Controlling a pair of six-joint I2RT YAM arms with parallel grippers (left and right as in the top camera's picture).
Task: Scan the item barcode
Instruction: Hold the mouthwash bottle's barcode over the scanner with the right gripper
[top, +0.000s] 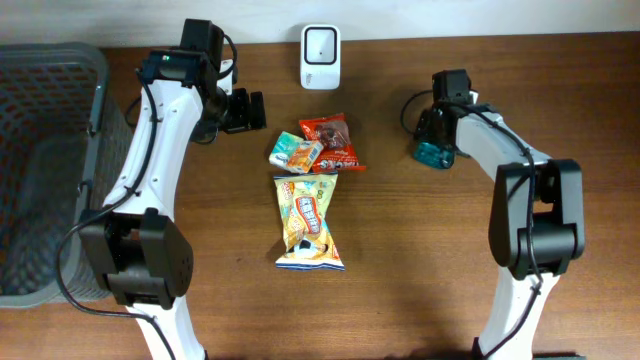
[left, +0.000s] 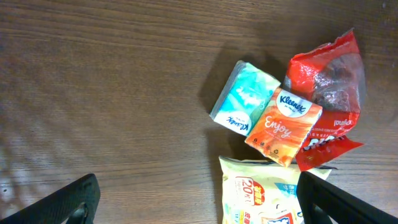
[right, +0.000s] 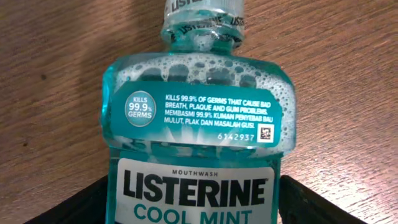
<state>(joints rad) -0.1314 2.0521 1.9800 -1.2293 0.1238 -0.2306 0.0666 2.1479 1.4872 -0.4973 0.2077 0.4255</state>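
A teal Listerine mouthwash bottle fills the right wrist view, its front label facing the camera and its cap pointing away. My right gripper has a black finger on each side of the bottle, but it is not yet shut on it. From overhead, bottle and right gripper are at the table's right, low over the wood. The white scanner stands at the back centre. My left gripper hovers open left of the scanner, its fingers spread wide over bare wood beside the snack pile.
A pile lies mid-table: two tissue packs, a red snack bag and a yellow snack bag. A grey mesh basket fills the left edge.
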